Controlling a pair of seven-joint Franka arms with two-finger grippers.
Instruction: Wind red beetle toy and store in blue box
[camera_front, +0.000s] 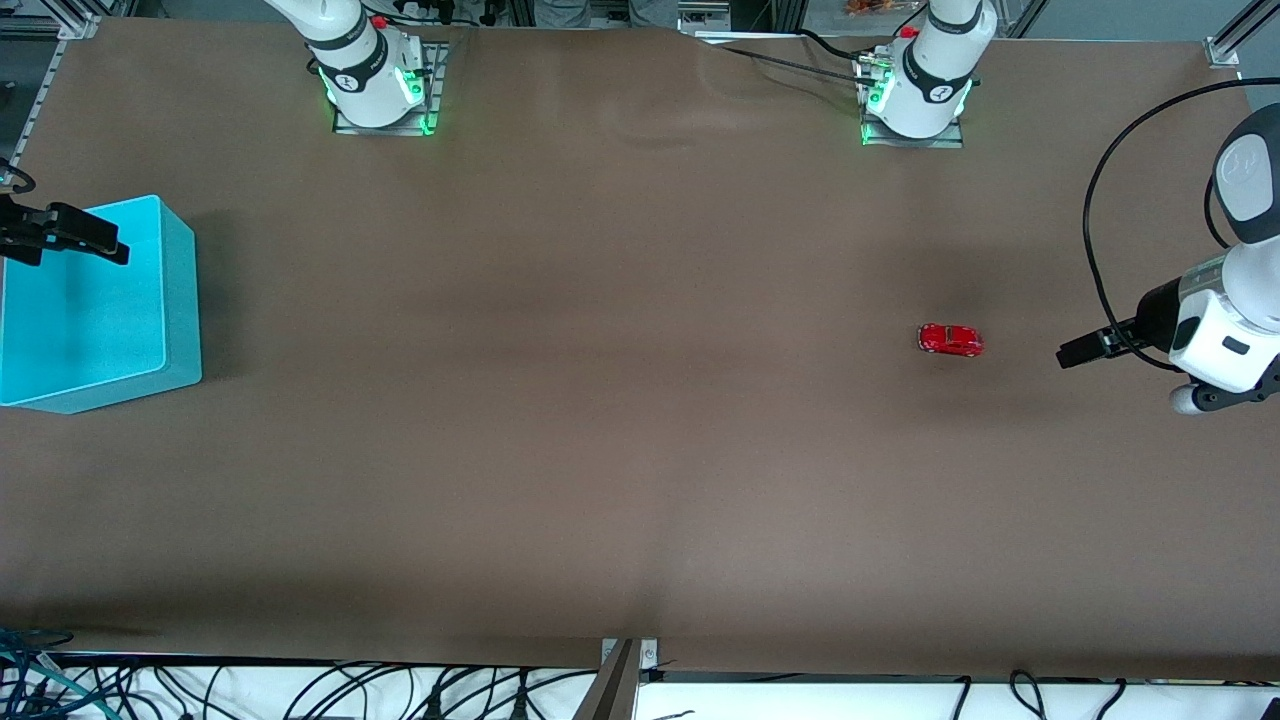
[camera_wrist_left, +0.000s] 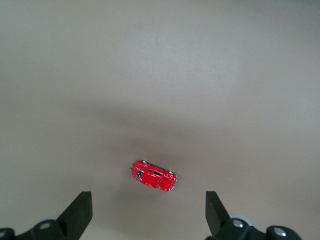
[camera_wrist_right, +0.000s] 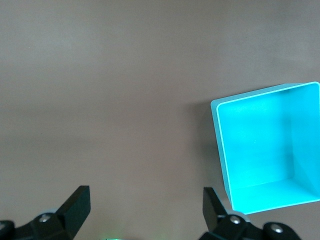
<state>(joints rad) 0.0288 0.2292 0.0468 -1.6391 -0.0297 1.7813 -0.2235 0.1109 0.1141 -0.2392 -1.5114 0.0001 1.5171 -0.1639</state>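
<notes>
The red beetle toy (camera_front: 951, 340) stands on its wheels on the brown table toward the left arm's end. My left gripper (camera_front: 1075, 353) is open and empty in the air beside it, closer to that end of the table. In the left wrist view the toy (camera_wrist_left: 154, 176) lies just ahead of the open gripper (camera_wrist_left: 148, 200). The blue box (camera_front: 180, 300) stands open and empty at the right arm's end. My right gripper (camera_front: 110, 245) is open and empty, up by the box's rim. In the right wrist view the box (camera_wrist_right: 260, 150) lies off to one side of the gripper (camera_wrist_right: 145, 197).
The two arm bases (camera_front: 375, 80) (camera_front: 915, 90) stand along the table edge farthest from the front camera. A black cable (camera_front: 1100, 200) loops from the left arm. Loose cables (camera_front: 300, 690) lie off the table's nearest edge. Bare brown table lies between toy and box.
</notes>
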